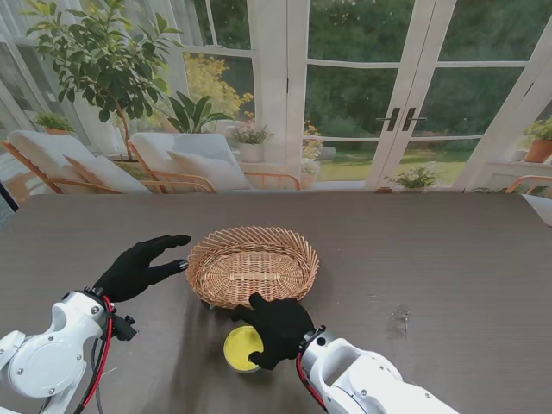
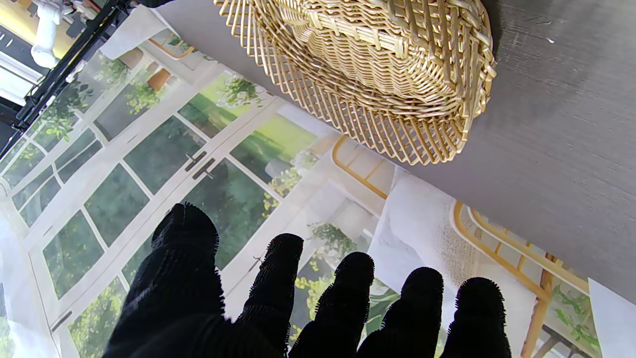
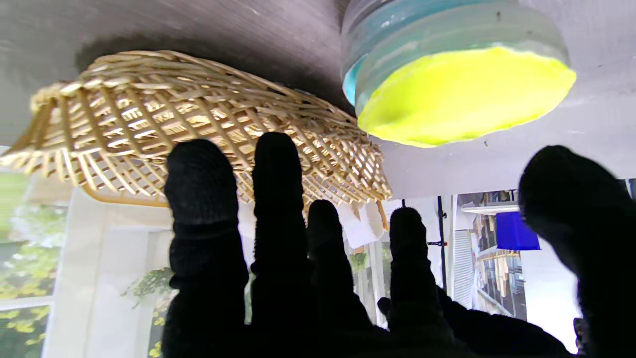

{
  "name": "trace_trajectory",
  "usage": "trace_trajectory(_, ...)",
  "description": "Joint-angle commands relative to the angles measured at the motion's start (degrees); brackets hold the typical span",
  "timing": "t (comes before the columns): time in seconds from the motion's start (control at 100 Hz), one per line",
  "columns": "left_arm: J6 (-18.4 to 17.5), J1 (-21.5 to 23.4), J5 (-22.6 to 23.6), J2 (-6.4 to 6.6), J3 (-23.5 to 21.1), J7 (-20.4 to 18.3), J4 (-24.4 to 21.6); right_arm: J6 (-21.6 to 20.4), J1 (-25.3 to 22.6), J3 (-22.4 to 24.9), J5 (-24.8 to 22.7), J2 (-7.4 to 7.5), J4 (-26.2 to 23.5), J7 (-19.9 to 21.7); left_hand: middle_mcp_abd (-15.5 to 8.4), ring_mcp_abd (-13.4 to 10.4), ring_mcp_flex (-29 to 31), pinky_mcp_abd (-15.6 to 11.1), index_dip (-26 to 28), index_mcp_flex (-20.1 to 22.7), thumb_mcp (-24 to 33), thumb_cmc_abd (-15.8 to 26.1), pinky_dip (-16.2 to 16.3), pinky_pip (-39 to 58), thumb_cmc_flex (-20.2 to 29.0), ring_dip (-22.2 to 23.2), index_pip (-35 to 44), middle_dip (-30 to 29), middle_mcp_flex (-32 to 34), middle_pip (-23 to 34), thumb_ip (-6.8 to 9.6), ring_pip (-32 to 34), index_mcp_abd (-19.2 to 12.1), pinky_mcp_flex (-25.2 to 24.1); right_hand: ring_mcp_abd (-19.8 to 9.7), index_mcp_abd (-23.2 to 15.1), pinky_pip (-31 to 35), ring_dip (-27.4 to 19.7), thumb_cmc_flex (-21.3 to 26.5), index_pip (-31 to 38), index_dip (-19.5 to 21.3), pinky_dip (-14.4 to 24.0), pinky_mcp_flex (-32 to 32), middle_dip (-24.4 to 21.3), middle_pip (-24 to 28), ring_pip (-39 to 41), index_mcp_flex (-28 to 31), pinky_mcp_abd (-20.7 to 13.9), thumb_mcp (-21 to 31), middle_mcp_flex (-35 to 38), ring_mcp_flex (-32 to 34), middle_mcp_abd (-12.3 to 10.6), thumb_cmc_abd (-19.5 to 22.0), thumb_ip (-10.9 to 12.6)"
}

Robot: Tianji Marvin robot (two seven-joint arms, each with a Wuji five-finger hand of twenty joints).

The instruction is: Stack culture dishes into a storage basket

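An oval wicker basket (image 1: 252, 266) with an open, splayed weave around the rim and a tighter woven floor is sitting on a dark grey table (image 1: 448, 259) with a fine wood-grain look. Nothing is being held inside it. Just nearer to me than the basket, a round stack of culture dishes (image 1: 241, 347) is resting on the table; in the right wrist view the stack (image 3: 459, 74) is showing clear plastic walls, a bright yellow filling on the top dish and a bit of blue on one lower down.

Both hands are covered in black knit gloves. The right hand (image 1: 278, 328) is being held over the stack with the fingers (image 3: 201, 199) spread and the thumb apart, but it's only partly open; whether the dishes are being touched can't be told. The left hand (image 1: 138, 267) is being held open just left of the basket, fingers straight, gripping nothing.
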Motion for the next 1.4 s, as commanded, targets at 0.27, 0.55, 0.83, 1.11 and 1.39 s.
trace_trajectory(0.27, -0.45, -0.77, 0.2, 0.0, 0.86, -0.87, 0.92, 2.07, -7.74, 9.04, 4.13, -1.32, -4.5, -4.38, -0.09, 0.45, -0.16, 1.06, 0.02, 0.33, -0.98, 2.37, 0.64, -0.83, 1.41, 0.46, 0.06, 0.47, 0.43, -0.12, 1.68, -0.14, 0.28, -0.2, 2.34, -0.97, -1.63, -1.88, -0.03, 2.01, 1.88, -1.66, -20.14, -1.16, -1.38, -3.83, 6.37, 1.68, -5.4, 5.08, -1.11, -0.27, 3.13, 2.49)
trace_trajectory(0.55, -0.75, -1.33, 0.48, 0.04, 1.39, -0.81, 1.48, 3.53, -10.12, 12.96, 6.62, -2.21, -7.35, -6.62, -0.05, 0.43, -0.09, 1.12, 0.03, 0.43, -0.97, 2.38, 0.63, -0.84, 1.4, 0.47, 0.1, 0.47, 0.41, -0.12, 1.68, -0.1, 0.37, -0.23, 3.47, -0.77, -4.06, -3.21, 0.47, 1.71, 2.26, -2.6, -21.22, -1.28, -2.18, -7.3, 7.78, 3.07, -5.42, 6.64, -1.3, -0.44, 3.22, 2.61)
trace_trajectory(0.83, -0.63, -1.68, 0.46, 0.08, 1.73, -0.99, 1.69, 0.47, -9.72, 13.04, 7.84, -2.09, -6.23, -6.24, -0.09, 0.44, -0.12, 1.09, 0.0, 0.29, -0.97, 2.39, 0.62, -0.84, 1.39, 0.47, 0.05, 0.47, 0.4, -0.12, 1.68, -0.11, 0.37, -0.24, 5.97, -1.36, -14.27, -8.44, 0.28, 0.83, 2.31, -7.95, -24.44, -2.77, -5.4, -18.88, 8.21, 5.87, -6.25, 7.79, -3.33, -1.2, 2.33, 2.36)
trace_trajectory(1.11, -0.49, -1.48, 0.43, 0.01, 1.56, -0.73, 1.5, -2.68, -7.44, 11.09, 8.88, -1.93, -3.7, -5.79, -0.17, 0.38, -0.15, 1.08, 0.02, 0.45, -0.99, 2.38, 0.62, -0.82, 1.33, 0.46, 0.12, 0.47, 0.43, -0.12, 1.67, -0.12, 0.18, -0.21, 7.75, -2.88, -23.08, -14.37, 0.12, -2.27, 0.81, -13.68, -27.44, -7.68, -12.73, -29.94, 9.49, 7.6, -7.71, 10.45, -6.4, -2.14, 2.2, 2.2)
trace_trajectory(1.39, -0.48, -1.19, 0.33, -0.03, 1.28, -0.61, 1.26, -5.21, -6.24, 9.58, 8.94, -1.5, -3.12, -3.9, -0.19, 0.41, -0.13, 1.07, 0.01, 0.3, -0.97, 2.33, 0.61, -0.83, 1.38, 0.47, 0.06, 0.49, 0.47, -0.11, 1.68, -0.1, 0.36, -0.21, 8.58, -3.76, -26.87, -16.16, -0.18, -4.31, -0.21, -15.53, -28.98, -9.12, -16.22, -33.14, 9.52, 9.16, -8.73, 10.68, -8.58, -2.97, 0.86, 1.86)
